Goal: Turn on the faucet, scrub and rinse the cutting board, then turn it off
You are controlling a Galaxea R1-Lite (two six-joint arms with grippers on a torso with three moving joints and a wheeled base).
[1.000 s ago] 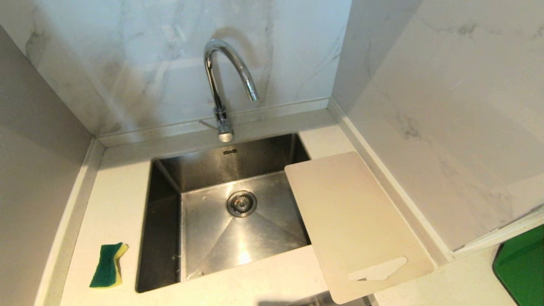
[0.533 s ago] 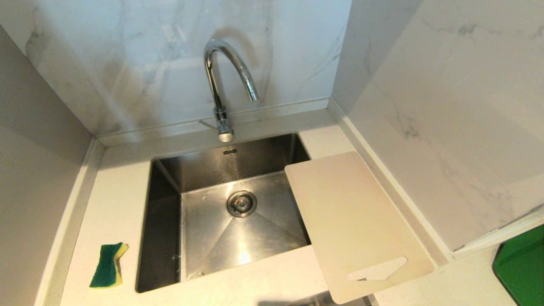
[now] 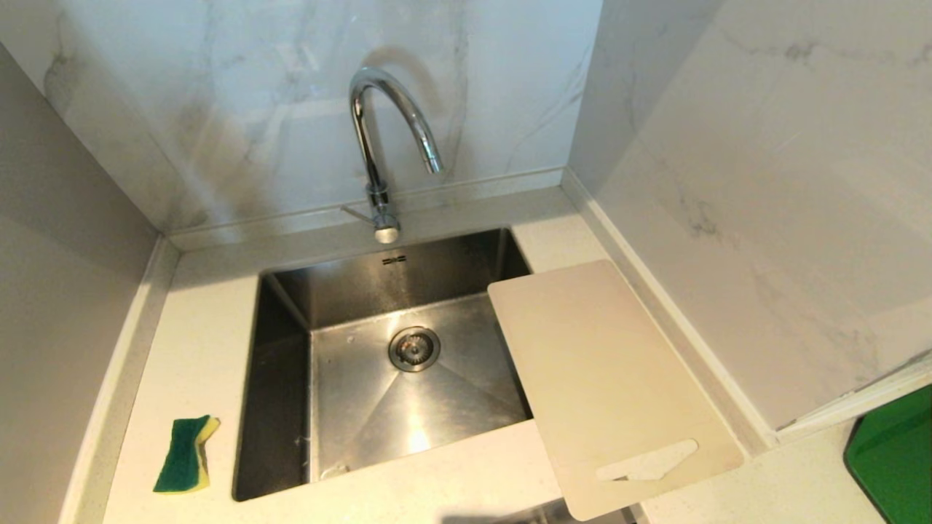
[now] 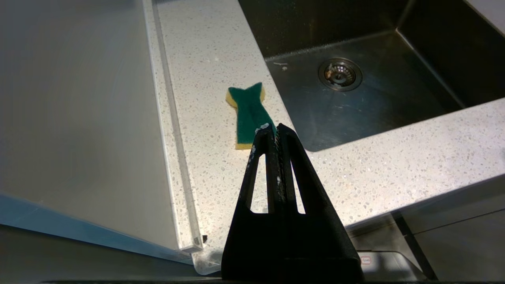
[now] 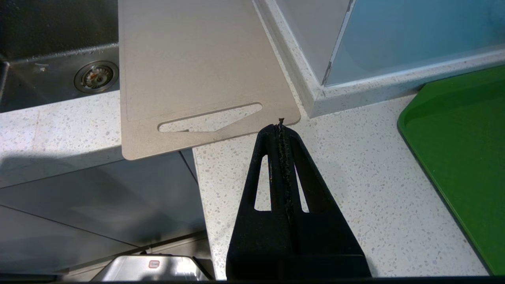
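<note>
Chrome shines on the faucet (image 3: 386, 138) at the upper middle of the head view, where it rises from the back edge of the counter (image 3: 196, 349) and arches its spout over the steel sink (image 3: 284, 378). Its thin side lever (image 3: 355, 213) sticks out at the base, toward the left of the frame. No water shows at the spout, and the sink basin around the drain (image 3: 413, 348) looks dry.

Lying flat at the right of the sink, the cutting board (image 3: 608, 378) has its far left corner overhanging the basin and its near end jutting past the front edge of the counter; its slanted handle slot (image 3: 646, 461) is at the lower right of the board. A green and yellow sponge (image 3: 184, 455) lies on the counter at the lower left of the frame, just left of the sink. A green tray (image 3: 894, 455) peeks in at the lower right corner.

Neither arm appears in the head view. In the left wrist view the left gripper (image 4: 275, 131) has its fingers pressed together, holding nothing, and hangs above the counter near the sponge. In the right wrist view the right gripper (image 5: 280, 127) is likewise pressed together and empty, near the board's handle end.
</note>
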